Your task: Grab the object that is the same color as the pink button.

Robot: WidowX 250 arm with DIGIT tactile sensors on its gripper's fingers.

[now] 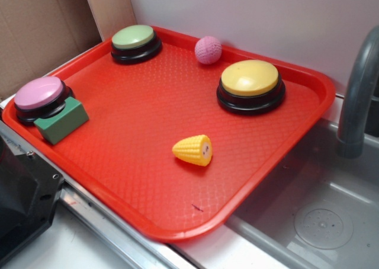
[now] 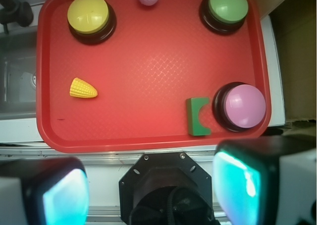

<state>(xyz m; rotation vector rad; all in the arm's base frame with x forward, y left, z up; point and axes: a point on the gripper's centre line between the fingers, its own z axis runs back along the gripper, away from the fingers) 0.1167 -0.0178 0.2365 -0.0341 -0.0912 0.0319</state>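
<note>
Pink ball sitting behind the yellow button; looking light, soft, grippy; pinch across its middle. Gripper hanging wide open, empty.

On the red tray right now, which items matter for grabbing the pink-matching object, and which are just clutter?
Belongs to the job:
- pink ball, at the tray's far edge
- pink button, the colour reference
- pincer, open, off the tray

Just lying about:
- green block, against the pink button
- toy corn
- green button
- yellow button
</note>
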